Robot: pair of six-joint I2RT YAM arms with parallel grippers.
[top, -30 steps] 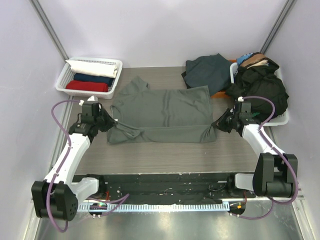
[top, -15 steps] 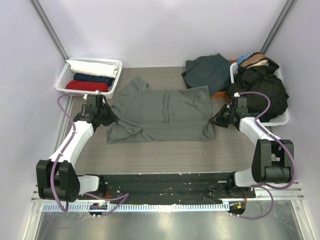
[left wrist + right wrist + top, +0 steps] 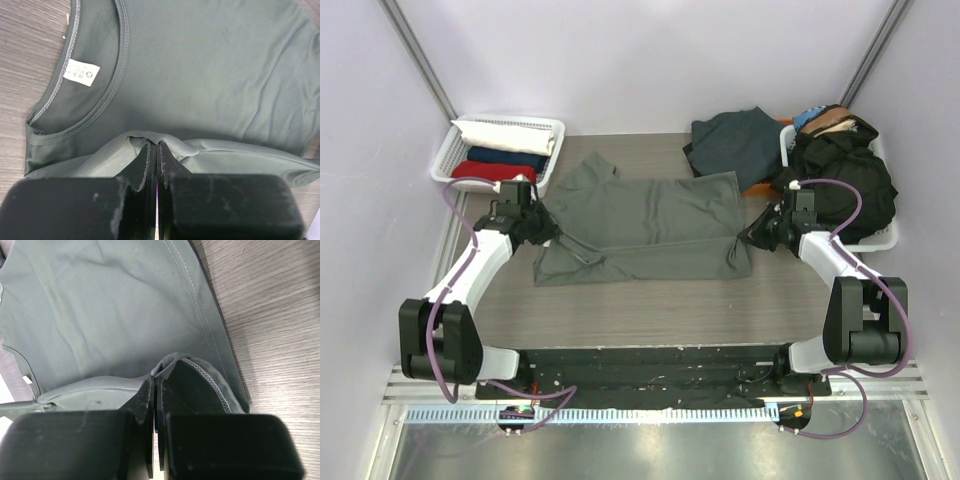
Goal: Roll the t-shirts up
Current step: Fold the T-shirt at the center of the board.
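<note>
Grey-green t-shirt (image 3: 640,215) is spread mid-desk (image 3: 650,300) with its near edge folded over. That edge is pinched at either end by the left tool (image 3: 555,233) and right tool (image 3: 745,240), both clamped shut on cloth, so rolling is judged barely begun. Three finished rolls (image 3: 505,152) are seen in the left basket (image 3: 445,165); a heap (image 3: 840,180) at the right, perhaps several shirts, is left to do. Only the wrist views show the neck label (image 3: 80,73) and the hem stitching (image 3: 212,382).

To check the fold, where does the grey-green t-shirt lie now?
In the top view, the grey-green t-shirt lies on the table between the left hand and right hand, which both pinch it.
</note>
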